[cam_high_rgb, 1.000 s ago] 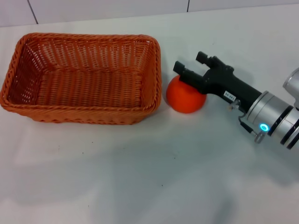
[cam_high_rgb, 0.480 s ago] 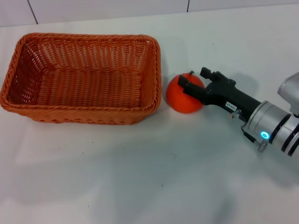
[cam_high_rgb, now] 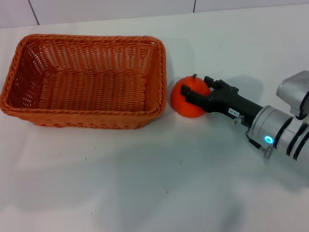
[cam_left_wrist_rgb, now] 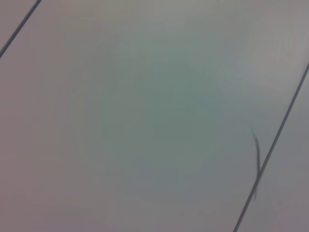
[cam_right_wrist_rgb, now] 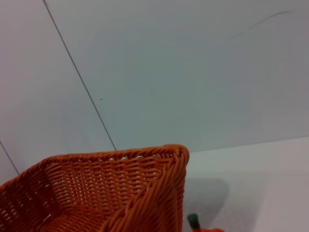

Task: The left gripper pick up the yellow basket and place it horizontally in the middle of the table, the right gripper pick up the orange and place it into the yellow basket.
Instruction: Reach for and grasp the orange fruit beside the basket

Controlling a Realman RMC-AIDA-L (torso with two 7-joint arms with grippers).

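Note:
The basket [cam_high_rgb: 161, 72], an orange-brown wicker rectangle, stands empty on the white table [cam_high_rgb: 145, 183] at the left and centre. The orange [cam_high_rgb: 186, 104] sits on the table just to the right of the basket's right wall. My right gripper [cam_high_rgb: 197, 88] reaches in from the right, low over the table, and its open jaws stand on either side of the orange. In the right wrist view the basket's corner [cam_right_wrist_rgb: 145, 193] fills the lower part and the orange's green stem [cam_right_wrist_rgb: 193, 220] shows at the edge. The left gripper is out of view.
The basket's right wall stands a finger's width from the orange. White tabletop stretches in front of the basket and the arm. A pale tiled wall [cam_high_rgb: 111, 9] runs along the back. The left wrist view shows only a pale surface with dark lines.
My right gripper has come down from above the orange and moved a little left, so its jaws now stand around the fruit. The basket has not moved.

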